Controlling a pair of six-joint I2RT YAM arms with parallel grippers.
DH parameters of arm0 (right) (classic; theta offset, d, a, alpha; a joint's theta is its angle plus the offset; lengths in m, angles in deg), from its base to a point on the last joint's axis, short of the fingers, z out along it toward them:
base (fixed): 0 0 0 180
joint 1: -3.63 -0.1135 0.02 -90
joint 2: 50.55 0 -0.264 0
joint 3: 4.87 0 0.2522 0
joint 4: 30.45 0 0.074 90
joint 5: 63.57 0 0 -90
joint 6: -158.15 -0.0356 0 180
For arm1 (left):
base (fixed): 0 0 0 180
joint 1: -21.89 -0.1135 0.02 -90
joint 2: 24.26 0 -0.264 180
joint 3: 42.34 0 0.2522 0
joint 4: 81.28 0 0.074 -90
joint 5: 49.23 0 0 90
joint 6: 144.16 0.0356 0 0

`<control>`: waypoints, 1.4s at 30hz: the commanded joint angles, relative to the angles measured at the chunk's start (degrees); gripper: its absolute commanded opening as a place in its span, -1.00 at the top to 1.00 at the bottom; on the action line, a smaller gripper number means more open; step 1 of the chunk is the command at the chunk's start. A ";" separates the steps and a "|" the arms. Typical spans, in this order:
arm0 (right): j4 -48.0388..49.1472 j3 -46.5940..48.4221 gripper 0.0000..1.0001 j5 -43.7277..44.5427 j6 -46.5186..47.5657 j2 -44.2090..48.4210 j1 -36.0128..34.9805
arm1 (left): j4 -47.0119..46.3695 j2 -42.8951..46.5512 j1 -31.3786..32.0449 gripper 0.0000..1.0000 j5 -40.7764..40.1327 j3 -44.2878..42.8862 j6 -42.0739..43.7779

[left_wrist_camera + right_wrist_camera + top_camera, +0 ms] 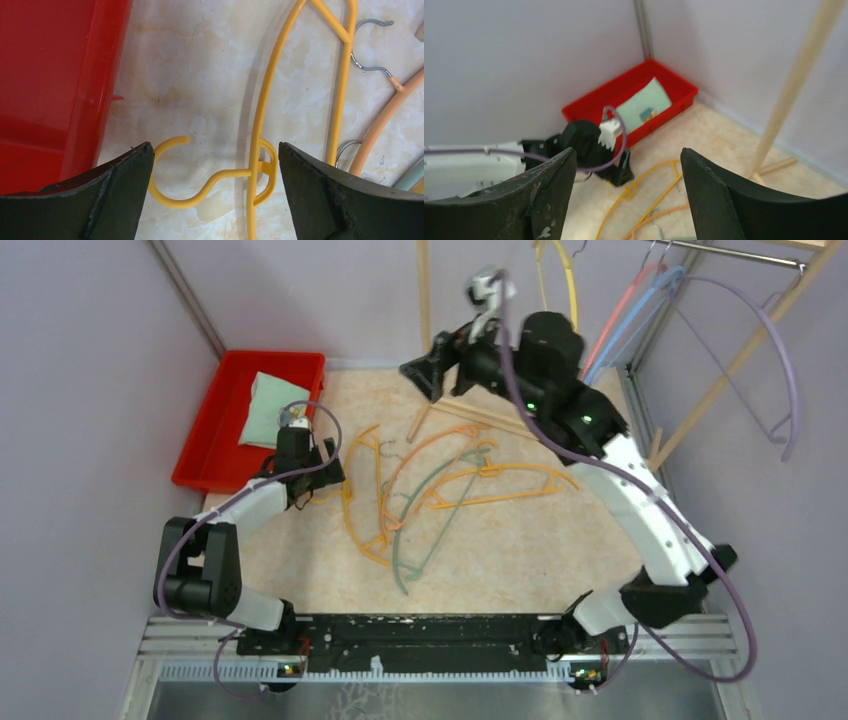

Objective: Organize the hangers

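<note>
Several hangers lie tangled on the table: two yellow hangers [356, 515], an orange hanger [500, 490] and a green hanger [418, 540]. A yellow hanger [570, 280], a pink one [618, 325], a blue one [645, 310] and a lavender one [775, 350] hang at the rack. My left gripper [318, 476] is open, low over the table, with one yellow hanger's hook [172, 200] between its jaws [212, 170]. My right gripper [428, 372] is open and empty, raised over the far table; the right wrist view [629, 170] shows that yellow hanger [651, 192] below it.
A red bin [215, 430] holding a pale green cloth [265, 410] stands at the far left, close beside my left gripper [50, 90]. Wooden rack poles [745, 350] stand at the back right, one also in the right wrist view [794, 85]. Walls enclose the table.
</note>
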 commanded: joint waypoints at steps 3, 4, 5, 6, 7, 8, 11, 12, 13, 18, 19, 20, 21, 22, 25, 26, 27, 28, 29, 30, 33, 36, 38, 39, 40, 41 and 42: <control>-19.31 3.29 -0.45 -1.27 2.16 -12.00 -5.33 | -2.01 -0.24 -0.18 -0.98 0.37 -0.14 -0.65; -18.93 1.52 -0.45 0.06 1.08 -12.26 -5.33 | -1.99 -0.24 -0.18 -0.98 0.33 -0.03 -0.56; -18.51 -0.20 -0.45 0.87 -0.01 -12.57 -5.27 | -1.99 -0.17 -0.18 -0.98 0.37 0.05 -0.55; -18.00 -2.09 -0.46 1.05 -0.89 -13.06 -5.13 | -1.96 -0.01 -0.18 -0.98 0.38 0.20 -0.44; -18.00 -3.42 -0.46 0.87 -1.89 -13.95 -4.93 | -1.98 0.21 -0.18 -0.98 0.41 0.30 -0.31; -18.33 -4.24 -0.45 0.38 -2.68 -15.11 -4.82 | -2.03 0.43 -0.18 -0.98 0.47 0.38 -0.14; -17.92 -6.91 -0.36 -2.79 -4.50 -19.22 -4.80 | -2.13 0.92 -0.19 -0.98 1.23 0.56 0.41; -16.44 -8.20 -0.35 -3.56 -5.69 -20.22 -4.80 | -2.14 1.11 -0.16 -0.98 1.79 0.52 0.40; -14.57 -9.83 -0.33 -3.92 -6.99 -20.92 -4.80 | -2.22 1.27 -0.18 -0.98 2.37 0.56 0.38; -5.43 -13.09 -0.29 -1.85 -13.61 -25.60 -4.66 | -1.95 2.15 -0.18 -0.96 3.78 0.42 1.56; -4.49 -12.54 -0.25 -0.69 -14.93 -26.91 -4.65 | -1.92 2.36 -0.18 -0.96 4.44 0.25 2.01; -4.21 -12.10 -0.22 0.68 -16.76 -28.57 -4.63 | -1.82 2.58 -0.18 -0.95 5.51 0.12 2.49; -3.84 -10.88 -0.14 1.76 -18.34 -30.25 -4.64 | -1.47 2.82 -0.18 -0.94 6.68 -0.15 2.64; -3.39 -9.84 -0.07 2.70 -19.67 -31.98 -4.71 | -1.35 3.19 -0.18 -0.94 7.78 -0.24 2.71; -4.14 -5.28 0.05 5.48 -23.36 -37.75 -4.63 | -1.08 4.61 -0.18 -0.93 11.54 -0.32 2.83; -4.86 -3.43 0.07 6.59 -24.03 -39.60 -4.71 | -0.92 5.13 -0.18 -0.93 12.61 -0.44 2.76; -5.75 -1.60 0.08 7.84 -24.74 -41.91 -4.72 | -0.77 5.58 -0.18 -0.94 13.40 -0.44 2.70; -6.29 -0.27 0.08 9.10 -25.28 -43.37 -4.74 | -0.55 5.97 -0.18 -0.93 14.25 -0.37 2.68; -6.77 1.14 0.09 10.28 -25.56 -44.64 -4.72 | -0.43 6.41 -0.20 -0.94 15.27 -0.40 2.85; -7.56 2.86 0.11 11.43 -25.60 -46.00 -4.72 | -0.20 6.70 -0.18 -0.94 16.32 -0.40 3.22; -13.16 9.47 0.12 14.53 -25.38 -51.06 -4.69 | 0.71 7.35 -0.18 -0.94 20.96 -0.57 4.26; -17.18 15.26 0.12 16.28 -24.73 -55.20 -4.63 | 1.60 8.32 -0.18 -0.94 24.03 -0.61 4.53; -18.32 17.10 0.12 16.71 -24.51 -57.29 -4.54 | 1.66 9.25 -0.18 -0.94 25.12 -0.10 4.74; -18.85 18.09 0.12 16.83 -24.49 -58.27 -4.54 | 1.70 9.65 -0.18 -0.95 25.28 0.19 4.79; -19.53 19.13 0.12 16.97 -24.48 -59.17 -4.61 | 1.79 10.02 -0.18 -0.95 25.35 0.32 4.97; -20.27 20.01 0.12 17.13 -24.44 -60.02 -4.56 | 1.98 10.31 -0.18 -0.94 25.42 0.52 5.15; -20.89 20.59 0.12 17.31 -24.32 -60.71 -4.54 | 2.23 10.51 -0.18 -0.94 25.46 0.77 5.31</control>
